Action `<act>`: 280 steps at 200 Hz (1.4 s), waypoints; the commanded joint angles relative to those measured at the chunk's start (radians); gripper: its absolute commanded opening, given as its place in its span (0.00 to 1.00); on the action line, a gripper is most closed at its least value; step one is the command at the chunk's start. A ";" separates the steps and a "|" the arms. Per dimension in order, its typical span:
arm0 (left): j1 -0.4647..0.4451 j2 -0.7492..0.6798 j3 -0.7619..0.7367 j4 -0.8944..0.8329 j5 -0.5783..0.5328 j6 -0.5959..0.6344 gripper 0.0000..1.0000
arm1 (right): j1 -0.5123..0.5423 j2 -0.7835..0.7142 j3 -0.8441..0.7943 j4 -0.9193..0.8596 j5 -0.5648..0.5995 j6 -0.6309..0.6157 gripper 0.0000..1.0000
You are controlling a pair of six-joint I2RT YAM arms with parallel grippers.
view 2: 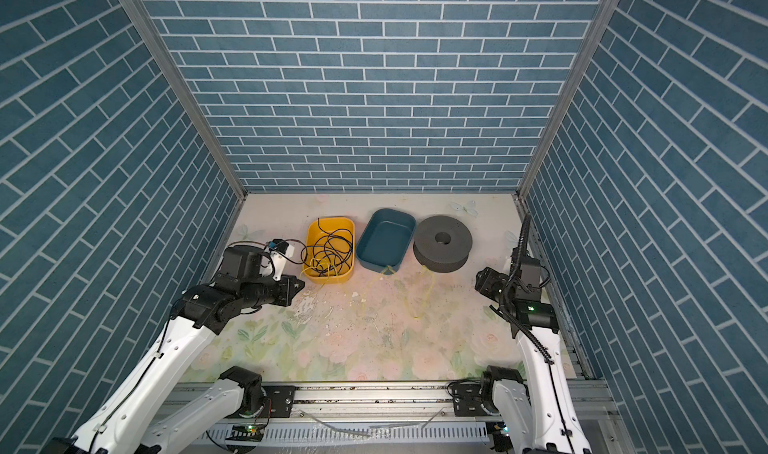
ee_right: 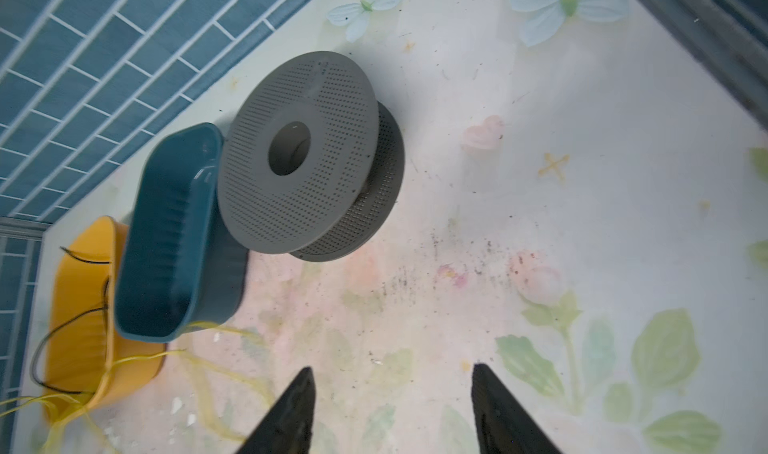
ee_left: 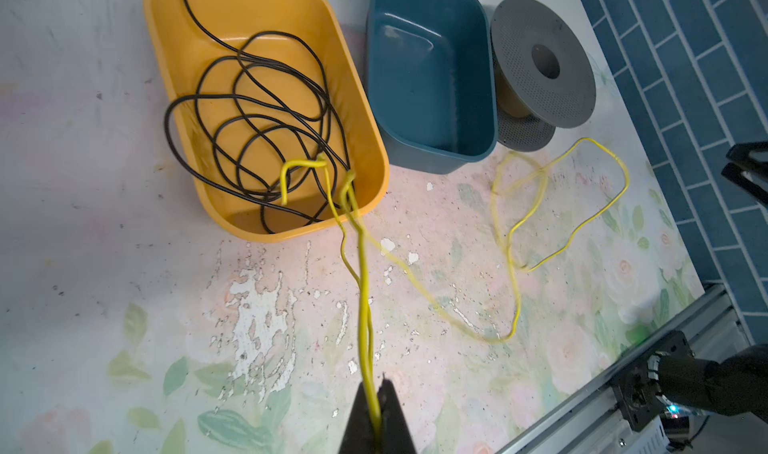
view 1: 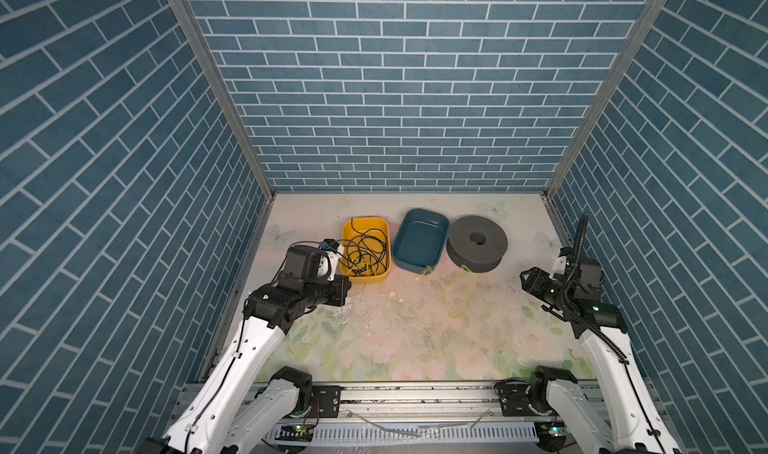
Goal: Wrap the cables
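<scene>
The cables [ee_left: 365, 306] are very thin, bright yellow flexible wires with a paler yellow-green strand among them. In the left wrist view, several strands run together out of the left gripper [ee_left: 376, 389], whose dark jaws are pressed together on them. From there they rise over the near rim of the rounded yellow plastic tub [ee_left: 266, 7]. A hooked end bends there over the tangle of thin black wires [ee_left: 257, 140] that lies in the tub. A paler, blurred strand sweeps away over the worn floral table surface [ee_left: 124, 265] into a loose open loop. That loop reaches near the dark blue plastic tub [ee_left: 432, 90] and the grey perforated spool [ee_left: 519, 36].

In both top views the cables [view 1: 469, 294] [view 2: 428, 294] lie a little below the frame's centre, below the blue tub and the spool. The left gripper [view 1: 347, 286] [view 2: 297, 285] sits at their left end, just below the yellow tub's lower left corner.

The right gripper [ee_right: 392, 373] has its jaws spread apart with only bare table between them. In both top views it [view 1: 525, 279] [view 2: 480, 279] sits at the right of the frame, pointing left, apart from the loop. In the right wrist view the cables [ee_right: 124, 360] lie off to one side by the yellow tub.
</scene>
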 commanded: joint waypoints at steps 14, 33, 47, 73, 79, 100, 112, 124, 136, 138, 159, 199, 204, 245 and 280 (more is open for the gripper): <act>-0.044 0.031 0.035 0.089 -0.010 -0.039 0.00 | 0.033 -0.073 0.036 0.124 -0.197 -0.006 0.79; -0.082 0.057 0.051 0.119 -0.010 -0.058 0.00 | 0.096 -0.094 0.036 0.200 -0.251 -0.010 0.83; -0.110 0.079 0.068 0.130 -0.016 -0.062 0.00 | 0.162 -0.090 0.049 0.234 -0.256 -0.031 0.84; -0.150 0.119 0.099 0.135 -0.031 -0.066 0.00 | 0.280 -0.058 0.070 0.294 -0.236 -0.081 0.83; -0.158 0.126 0.106 0.136 -0.035 -0.066 0.00 | 0.303 -0.048 0.072 0.316 -0.239 -0.089 0.83; -0.182 0.150 0.128 0.140 -0.041 -0.074 0.00 | 0.373 0.007 0.077 0.406 -0.250 -0.098 0.80; -0.194 0.162 0.140 0.140 -0.045 -0.078 0.00 | 0.414 0.045 0.084 0.455 -0.255 -0.105 0.78; -0.208 0.175 0.149 0.140 -0.047 -0.087 0.00 | 0.461 0.089 0.090 0.503 -0.247 -0.119 0.78; -0.220 0.185 0.158 0.139 -0.049 -0.091 0.00 | 0.511 0.136 0.101 0.538 -0.223 -0.143 0.77; -0.222 0.188 0.159 0.139 -0.050 -0.091 0.00 | 0.520 0.144 0.104 0.542 -0.219 -0.149 0.77; -0.234 0.203 0.172 0.133 -0.050 -0.100 0.00 | 0.602 0.236 0.129 0.595 -0.178 -0.204 0.76; -0.234 0.216 0.186 0.126 -0.041 -0.117 0.00 | 0.743 0.390 0.164 0.713 -0.065 -0.316 0.73; -0.234 0.219 0.188 0.127 -0.038 -0.118 0.00 | 0.759 0.406 0.164 0.732 -0.049 -0.337 0.72; -0.234 0.238 0.190 0.144 -0.018 -0.129 0.00 | 0.851 0.541 0.206 0.851 0.008 -0.435 0.68; -0.234 0.252 0.203 0.141 -0.003 -0.131 0.00 | 0.893 0.648 0.263 0.908 0.015 -0.466 0.64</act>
